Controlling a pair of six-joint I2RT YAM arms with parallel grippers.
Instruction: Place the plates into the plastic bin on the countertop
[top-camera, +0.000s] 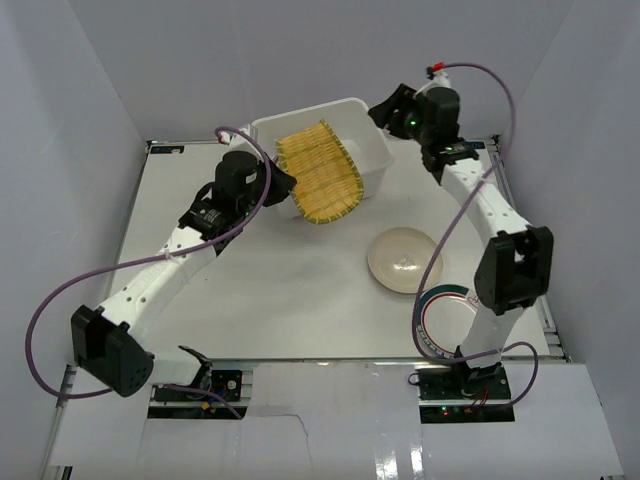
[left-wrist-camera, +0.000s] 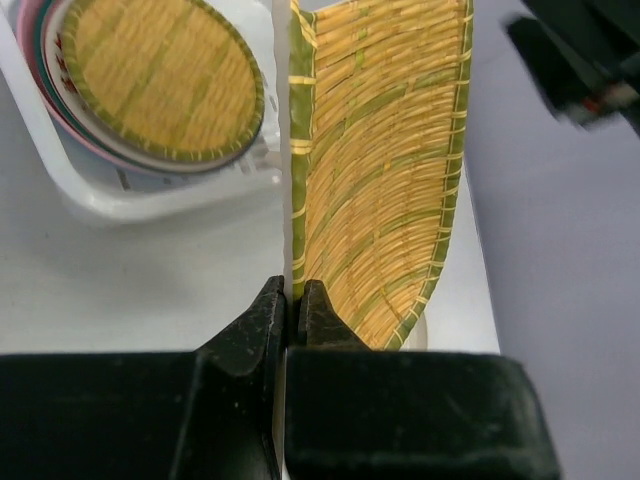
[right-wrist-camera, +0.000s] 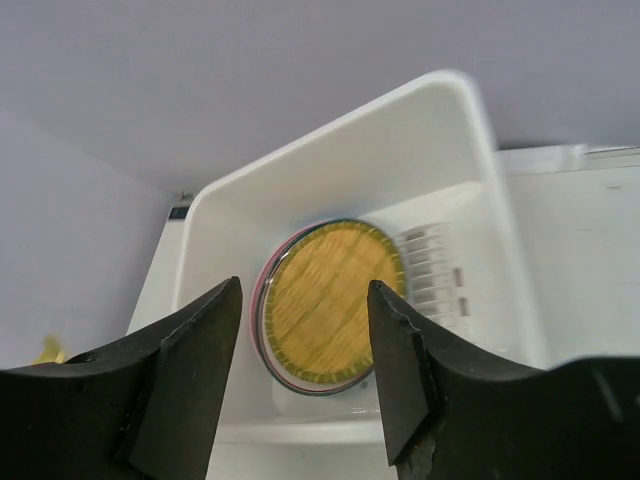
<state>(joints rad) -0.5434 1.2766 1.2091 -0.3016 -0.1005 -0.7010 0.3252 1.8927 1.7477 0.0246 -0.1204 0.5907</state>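
Note:
The large fan-shaped yellow woven-look plate (top-camera: 320, 178) hangs tilted over the front rim of the white plastic bin (top-camera: 372, 150), partly above it and partly above the countertop (top-camera: 280, 290). My left gripper (top-camera: 284, 186) is shut on its green left edge (left-wrist-camera: 296, 200). Inside the bin (right-wrist-camera: 400, 150) a round yellow woven-look plate (right-wrist-camera: 330, 305) tops a stack of other plates (left-wrist-camera: 40, 95). My right gripper (right-wrist-camera: 305, 288) stands open and holds nothing, above the bin's right end (top-camera: 385, 112). A cream plate (top-camera: 404, 260) lies on the countertop.
A white plate with a coloured rim (top-camera: 437, 305) lies near the right arm's base, partly hidden by that arm (top-camera: 510, 265). White walls enclose the table on three sides. The left arm (top-camera: 150, 285) stretches across the left half of the countertop.

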